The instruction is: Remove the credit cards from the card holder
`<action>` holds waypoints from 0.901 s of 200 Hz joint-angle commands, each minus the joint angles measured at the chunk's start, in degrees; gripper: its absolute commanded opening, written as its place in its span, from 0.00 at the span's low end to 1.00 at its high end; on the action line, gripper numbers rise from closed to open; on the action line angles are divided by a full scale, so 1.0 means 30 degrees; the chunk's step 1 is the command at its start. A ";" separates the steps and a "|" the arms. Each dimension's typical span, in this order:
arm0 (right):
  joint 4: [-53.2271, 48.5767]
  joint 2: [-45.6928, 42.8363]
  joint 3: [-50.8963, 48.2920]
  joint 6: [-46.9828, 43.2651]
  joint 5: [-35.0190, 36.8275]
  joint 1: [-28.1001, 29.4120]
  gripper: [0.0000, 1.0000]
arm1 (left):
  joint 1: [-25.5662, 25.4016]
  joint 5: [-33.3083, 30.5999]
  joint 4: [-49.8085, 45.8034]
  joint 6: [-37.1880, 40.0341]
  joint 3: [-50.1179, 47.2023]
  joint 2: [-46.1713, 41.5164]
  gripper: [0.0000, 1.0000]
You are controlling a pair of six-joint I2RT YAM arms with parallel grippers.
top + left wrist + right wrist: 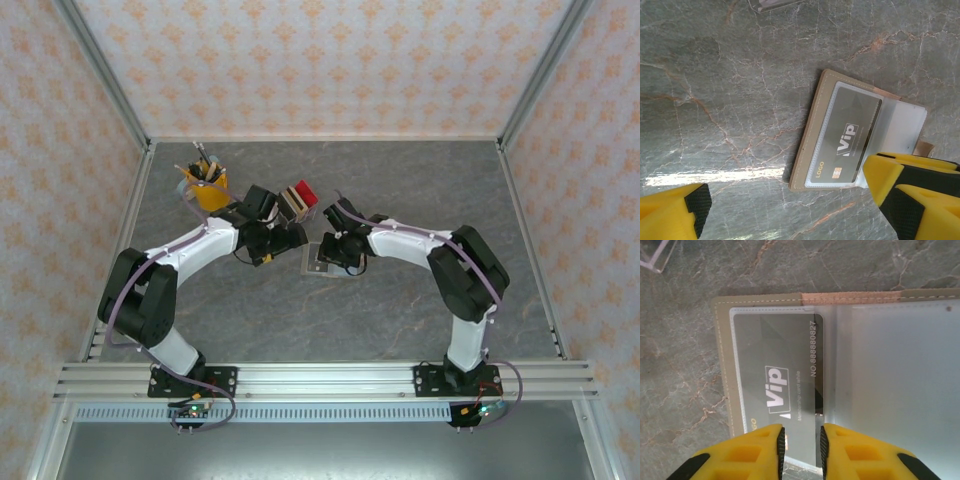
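The card holder (325, 262) lies open and flat on the grey marble table between my two grippers. Its tan border (812, 130) frames a clear pocket with a dark "Vip" credit card (850, 135) inside. My left gripper (785, 205) is wide open just above it, one fingertip (890, 175) over the holder's near corner, the other over bare table. My right gripper (802, 442) hangs over the holder (722, 365) with its jaws narrowed to a small gap. The credit card's (780, 370) right edge lies under that gap. The other clear pocket (895, 370) looks frosted.
A yellow cup of pens (205, 185) and a small clear rack with brown and red slabs (297, 198) stand just behind the left gripper (272, 240). The rack's clear corner (655, 255) shows beside the holder. Patterned walls enclose the table on three sides.
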 commanded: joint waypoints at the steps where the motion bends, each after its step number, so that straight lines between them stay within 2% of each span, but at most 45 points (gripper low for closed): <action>1: 0.0107 0.0431 0.0757 0.0325 0.0171 -0.0198 0.28 | -0.0065 0.0122 0.0321 -0.0340 0.0345 0.0224 0.94; 78: -0.0018 0.1195 0.0907 0.0154 0.0027 -0.0322 0.29 | -0.0065 0.0311 0.0436 -0.0318 0.0462 0.0537 0.89; 138: 0.0804 0.1056 0.0369 -0.0329 -0.0934 -0.0470 0.19 | -0.0068 0.1387 0.1169 -0.0259 0.0529 0.1109 0.65; 152: 0.1005 0.0984 0.0269 -0.0633 -0.1409 -0.0498 0.18 | -0.0094 0.1542 0.1247 -0.0244 0.0605 0.1357 0.58; 180: 0.0743 0.1084 0.0253 -0.1243 -0.1790 -0.0498 0.18 | -0.0203 0.1796 0.1419 -0.0259 0.0777 0.1877 0.49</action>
